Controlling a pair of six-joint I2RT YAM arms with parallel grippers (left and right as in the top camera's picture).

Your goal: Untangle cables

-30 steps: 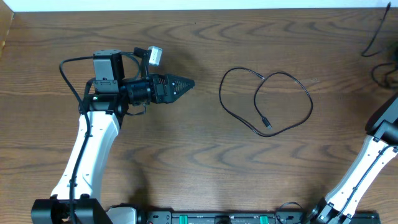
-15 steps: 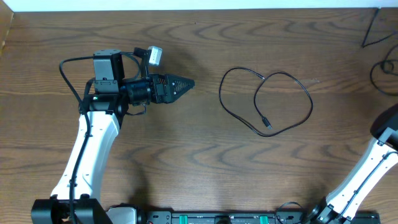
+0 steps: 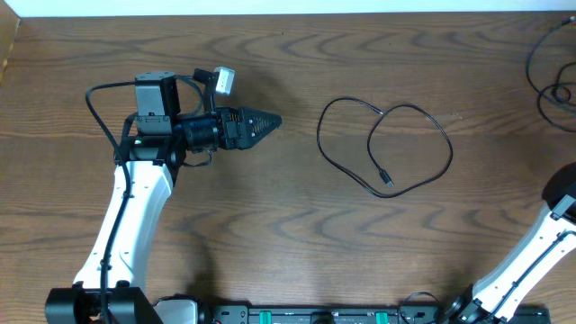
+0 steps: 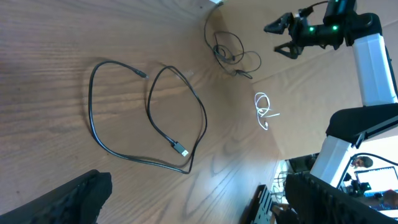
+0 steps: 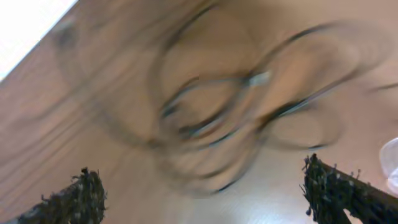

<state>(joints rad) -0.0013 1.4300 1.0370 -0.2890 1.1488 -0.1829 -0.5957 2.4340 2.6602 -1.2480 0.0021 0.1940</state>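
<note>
- Right tool [image 4: 273, 40] sits in the upper right of the left wrist view, spread wide with nothing between its fingers [image 5: 81, 196]. The right wrist view agrees, with one finger at each lower corner, though that view is badly smeared.
- Left tool [image 3: 274, 119], left of centre in the overhead view, is also spread and empty. Its fingers sit at the two lower corners of the left wrist view. From overhead they appear stacked, so that view does not settle it.
- A tangle of thin black cables [image 4: 230, 53] lies at the top centre of the left wrist view. In the overhead view it is at the upper right edge, partly cut off.
- In the left wrist view this knot is just picture-left of the Right tool. Blurred loops also fill the middle of the right wrist view, between its fingers, so that tool looks aimed at the knot. How close it hangs cannot be told.
- The right arm is clearly the nearer one for the knot, as the Left tool is well apart from it.
- A thin black cable in a loose double loop [image 3: 385, 114] lies at the centre of the overhead view, free of the knot. Its long axis runs left to right, straight ahead of the Left tool's tip but well apart from it.
- A small white cable [image 4: 266, 111] lies coiled lower right of the knot, apart from it.
- All of the cables rest on the brown wood-grain worktop [image 3: 270, 234].
</note>
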